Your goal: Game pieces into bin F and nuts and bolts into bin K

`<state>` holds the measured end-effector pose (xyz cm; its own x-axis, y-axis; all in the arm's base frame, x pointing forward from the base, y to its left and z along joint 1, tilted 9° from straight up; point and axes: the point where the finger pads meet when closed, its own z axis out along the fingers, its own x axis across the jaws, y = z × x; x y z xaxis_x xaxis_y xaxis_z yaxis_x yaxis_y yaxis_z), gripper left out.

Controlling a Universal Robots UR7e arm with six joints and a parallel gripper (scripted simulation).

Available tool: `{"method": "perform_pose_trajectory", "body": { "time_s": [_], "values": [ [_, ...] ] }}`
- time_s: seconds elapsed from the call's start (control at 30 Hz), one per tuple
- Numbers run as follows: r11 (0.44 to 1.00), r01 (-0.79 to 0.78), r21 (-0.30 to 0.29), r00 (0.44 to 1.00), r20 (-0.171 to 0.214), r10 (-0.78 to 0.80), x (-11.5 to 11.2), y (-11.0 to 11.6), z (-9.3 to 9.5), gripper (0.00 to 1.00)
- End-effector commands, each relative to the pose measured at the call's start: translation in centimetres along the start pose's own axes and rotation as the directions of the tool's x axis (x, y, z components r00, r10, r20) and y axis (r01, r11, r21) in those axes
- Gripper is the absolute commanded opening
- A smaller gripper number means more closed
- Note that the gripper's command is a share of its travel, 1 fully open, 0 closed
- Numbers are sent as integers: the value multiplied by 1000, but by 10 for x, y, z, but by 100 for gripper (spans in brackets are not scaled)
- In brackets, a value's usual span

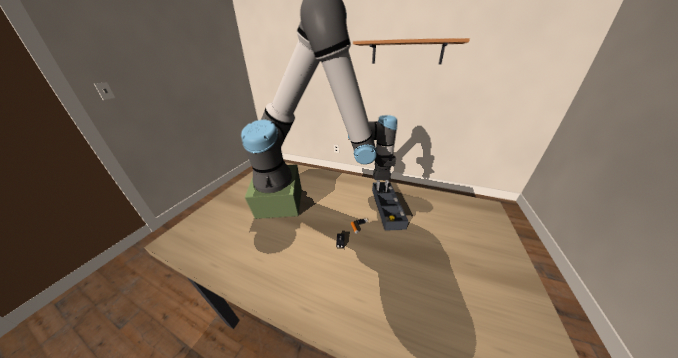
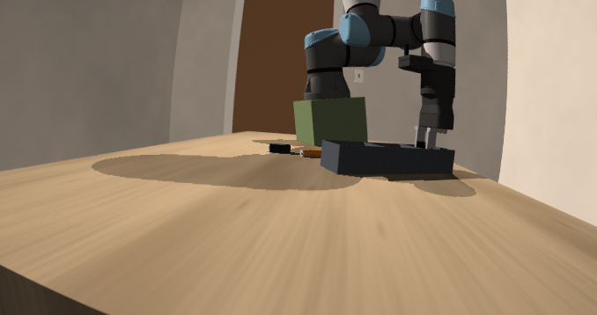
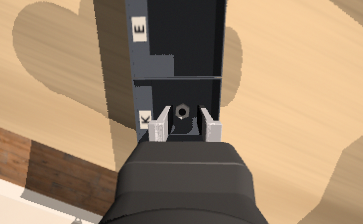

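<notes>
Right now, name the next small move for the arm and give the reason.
Probably lift straight up out of the bin. The gripper stands open over the compartment marked K, and the nut lies loose on its floor between the fingers, touching neither. Raising first would likely clear the bin wall before heading elsewhere.

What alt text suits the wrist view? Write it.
The open gripper hangs over bin K with a hex nut lying loose in the bin between its fingers. Bin E lies beyond it on the wooden table.
</notes>
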<state>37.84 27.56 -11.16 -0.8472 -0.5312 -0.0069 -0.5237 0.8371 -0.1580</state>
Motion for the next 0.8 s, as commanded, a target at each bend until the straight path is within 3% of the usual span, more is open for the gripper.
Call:
{"method": "perform_pose_trajectory", "body": {
  "time_s": [0.0,0.6,0.77],
  "values": [
    [1000,0,0,1000,2,0,-1,0,-7,64],
    [1000,0,0,1000,2,0,-1,0,-27,64],
    [1000,0,0,1000,2,0,-1,0,-42,64]
  ]
}}
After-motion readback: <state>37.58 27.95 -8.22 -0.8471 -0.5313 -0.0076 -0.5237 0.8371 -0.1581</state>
